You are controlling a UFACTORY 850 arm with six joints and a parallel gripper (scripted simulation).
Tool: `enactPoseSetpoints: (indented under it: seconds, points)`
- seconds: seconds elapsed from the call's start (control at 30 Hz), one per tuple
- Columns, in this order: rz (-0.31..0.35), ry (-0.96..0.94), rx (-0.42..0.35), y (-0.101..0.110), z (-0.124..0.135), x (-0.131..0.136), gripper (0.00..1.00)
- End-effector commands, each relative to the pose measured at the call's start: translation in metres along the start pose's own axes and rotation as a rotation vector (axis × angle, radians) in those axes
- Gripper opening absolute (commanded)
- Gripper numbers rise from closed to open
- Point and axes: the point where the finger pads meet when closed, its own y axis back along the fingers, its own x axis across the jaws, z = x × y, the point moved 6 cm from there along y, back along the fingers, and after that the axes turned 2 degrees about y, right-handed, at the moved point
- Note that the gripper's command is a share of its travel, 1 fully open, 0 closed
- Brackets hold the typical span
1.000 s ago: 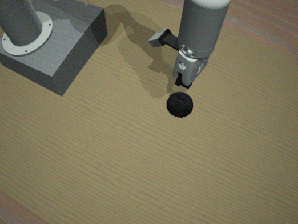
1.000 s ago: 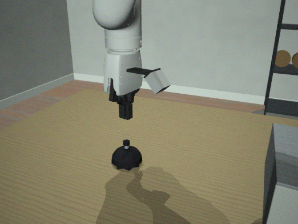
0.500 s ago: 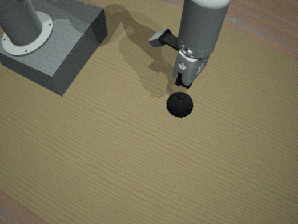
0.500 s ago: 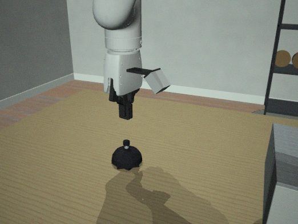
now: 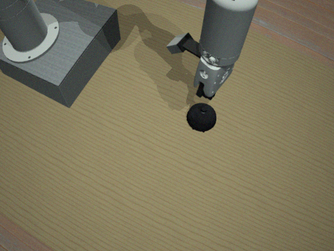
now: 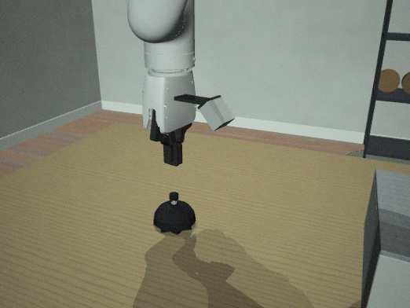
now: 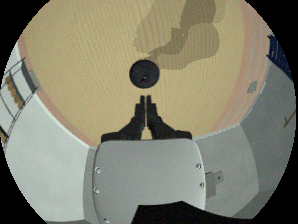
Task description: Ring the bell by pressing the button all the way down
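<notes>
A black dome-shaped bell (image 5: 201, 117) stands upright on the wooden table, with a small button (image 6: 173, 196) on top that is up. My gripper (image 6: 173, 162) hangs straight above the bell with its fingers shut together and nothing between them. A clear gap separates the fingertips from the button. In the wrist view the shut fingers point at the bell (image 7: 144, 74), which lies just ahead of the tips. In the top view the fingertips (image 5: 205, 93) sit just behind the bell.
The arm's grey base block (image 5: 55, 48) stands at the back left of the table and also shows in the exterior view (image 6: 389, 240). A dark shelf rack (image 6: 386, 78) stands by the wall. The wrist camera box (image 6: 216, 111) sticks out beside the gripper.
</notes>
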Motion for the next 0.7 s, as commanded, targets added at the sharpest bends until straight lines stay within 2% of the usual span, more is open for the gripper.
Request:
enactPoseSetpoints:
  seconds: [0.0, 0.67]
  points:
    - [0.002, 0.000, -0.001, -0.004, 0.001, 0.000, 0.00]
    - [0.002, 0.000, -0.001, -0.035, 0.002, 0.000, 0.00]
